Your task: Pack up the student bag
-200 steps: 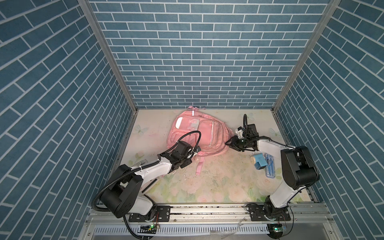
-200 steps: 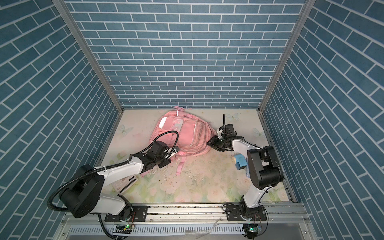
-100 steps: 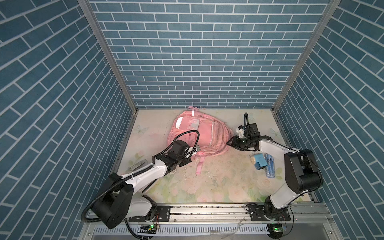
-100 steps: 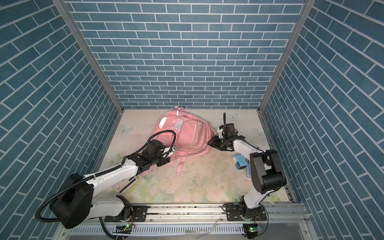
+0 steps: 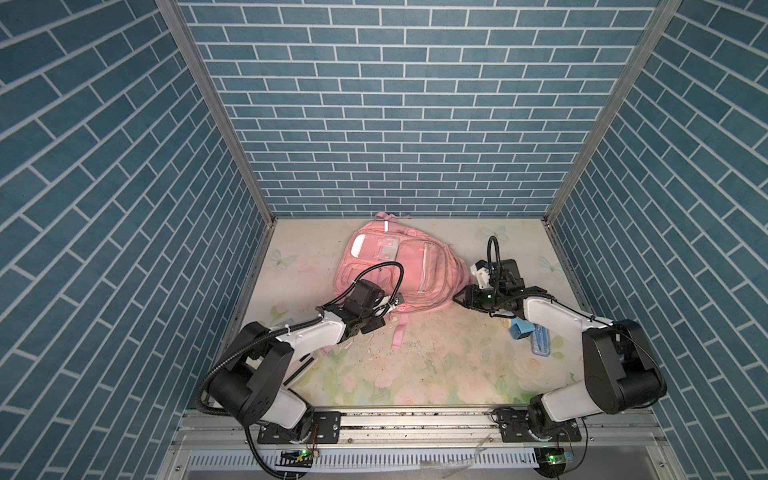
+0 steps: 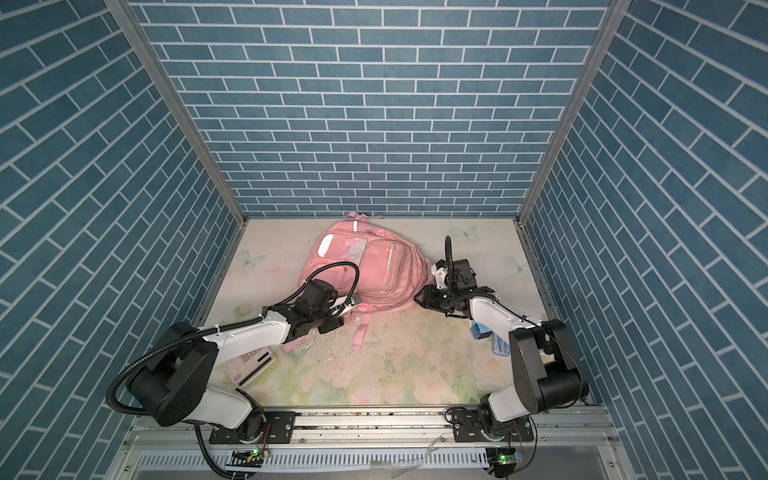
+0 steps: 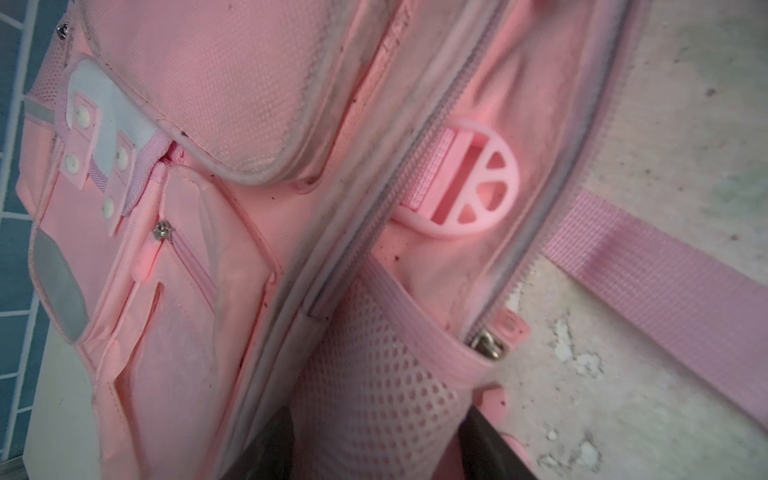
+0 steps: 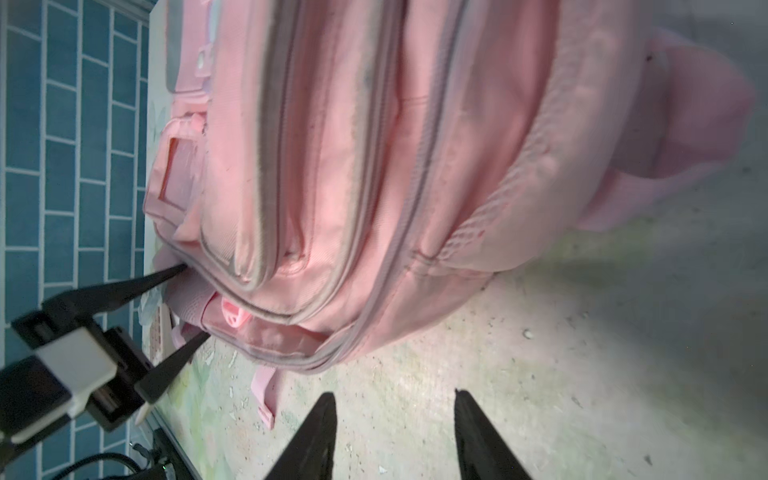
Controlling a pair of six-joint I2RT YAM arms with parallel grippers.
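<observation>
Early stage, by appearance: the soft pink fabric backpack (image 5: 399, 270) lies at the rear of the floral counter (image 5: 436, 374), one zip compartment (image 7: 449, 266) gaping. The left gripper (image 8: 194, 301) has its jaws wide astride the mesh pocket (image 7: 374, 395). The right gripper (image 8: 392, 392) has its jaws apart, empty. A small blue box (image 5: 521, 331) and a clear pencil case (image 5: 541, 343) lie unpacked.

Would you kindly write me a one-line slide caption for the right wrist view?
Open left pincer straddling a corner of the pink student bag, open right pincer empty above the table.

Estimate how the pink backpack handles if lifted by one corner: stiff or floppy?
Probably floppy: the student bag lies slumped, its fabric creased. Likely light for its size, since the panels sag inward. The loose strap would probably dangle and snag.
</observation>
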